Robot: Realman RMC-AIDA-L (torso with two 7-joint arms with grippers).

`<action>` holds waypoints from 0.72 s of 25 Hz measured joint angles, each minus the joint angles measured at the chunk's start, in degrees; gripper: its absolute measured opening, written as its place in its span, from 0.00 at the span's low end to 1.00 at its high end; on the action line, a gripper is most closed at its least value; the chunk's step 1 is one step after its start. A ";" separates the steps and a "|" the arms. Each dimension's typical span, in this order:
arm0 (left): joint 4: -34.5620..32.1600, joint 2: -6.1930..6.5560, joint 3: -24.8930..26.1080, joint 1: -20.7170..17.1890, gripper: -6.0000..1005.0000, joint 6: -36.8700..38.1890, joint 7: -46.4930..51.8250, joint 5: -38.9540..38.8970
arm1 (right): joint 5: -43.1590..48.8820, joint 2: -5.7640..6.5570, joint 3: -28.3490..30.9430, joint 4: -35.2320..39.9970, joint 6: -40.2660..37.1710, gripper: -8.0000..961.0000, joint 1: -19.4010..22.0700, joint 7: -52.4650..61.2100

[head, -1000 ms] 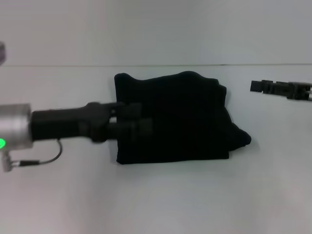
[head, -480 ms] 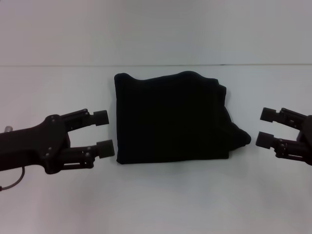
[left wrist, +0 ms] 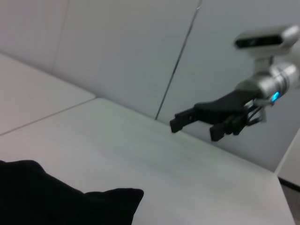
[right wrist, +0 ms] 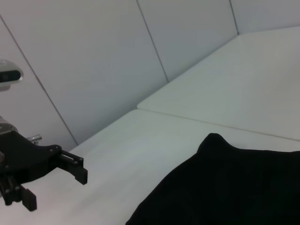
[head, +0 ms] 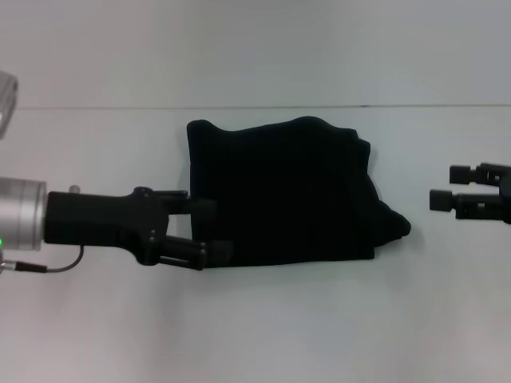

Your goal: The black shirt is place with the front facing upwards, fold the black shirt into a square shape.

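While the white worktop (head: 255,335) carries it at centre, the black shirt (head: 287,195) lies folded; the left gripper (head: 209,230), fingers spread, overlaps its near-left corner, the right gripper (head: 447,187) open, well apart rightward.

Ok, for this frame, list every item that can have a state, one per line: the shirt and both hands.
black shirt: folded into a compact, roughly square bundle, lying flat on the white table, with one corner poking out on the robot's right.
left hand: open, fingers spread at the shirt's left edge, overlapping it in the head view.
right hand: open, holding nothing, apart from the shirt on its right.
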State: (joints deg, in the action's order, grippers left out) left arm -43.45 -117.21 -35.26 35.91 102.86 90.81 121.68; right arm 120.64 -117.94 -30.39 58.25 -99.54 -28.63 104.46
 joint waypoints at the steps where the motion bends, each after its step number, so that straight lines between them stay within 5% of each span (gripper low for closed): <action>1: 0.10 -0.08 -0.46 0.56 0.89 -0.77 0.20 0.51 | 0.53 -0.20 -0.11 1.16 -0.05 0.97 -0.27 1.07; 18: 0.47 -0.81 -2.35 1.13 0.89 -3.41 0.37 0.98 | 5.62 -0.48 -2.91 1.33 5.27 0.97 -1.67 4.33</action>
State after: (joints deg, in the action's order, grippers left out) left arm -42.98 -118.02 -37.60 37.04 99.45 91.19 122.66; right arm 126.27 -118.42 -33.31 59.58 -94.27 -30.30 108.79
